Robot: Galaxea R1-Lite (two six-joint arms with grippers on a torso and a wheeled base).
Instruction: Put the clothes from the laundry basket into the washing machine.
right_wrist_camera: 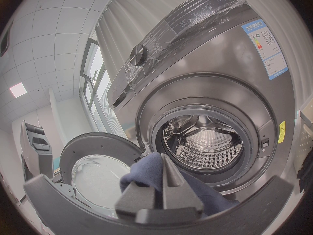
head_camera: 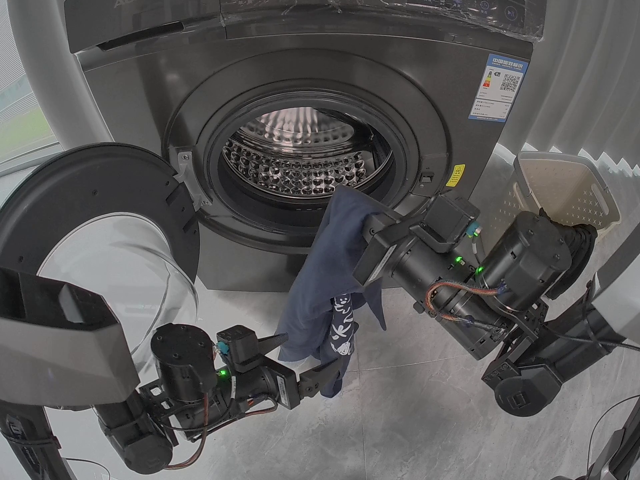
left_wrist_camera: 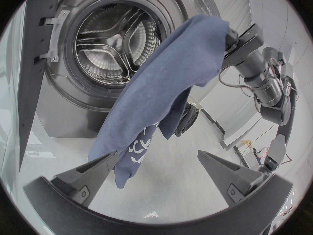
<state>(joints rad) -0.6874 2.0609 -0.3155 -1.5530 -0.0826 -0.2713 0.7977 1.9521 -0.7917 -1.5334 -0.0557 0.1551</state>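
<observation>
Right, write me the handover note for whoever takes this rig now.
Right end effector: shut on the blue garment, held in front of the washing machine opening.
Left end effector: open, low, beside the garment's hanging end, not gripping it.
Door swung open; drum looks empty.
Laundry basket stands beside the machine on the robot's right, its inside mostly hidden.
Done: one garment brought to the opening.
Left: get it into the drum, release, check the basket for more.
</observation>
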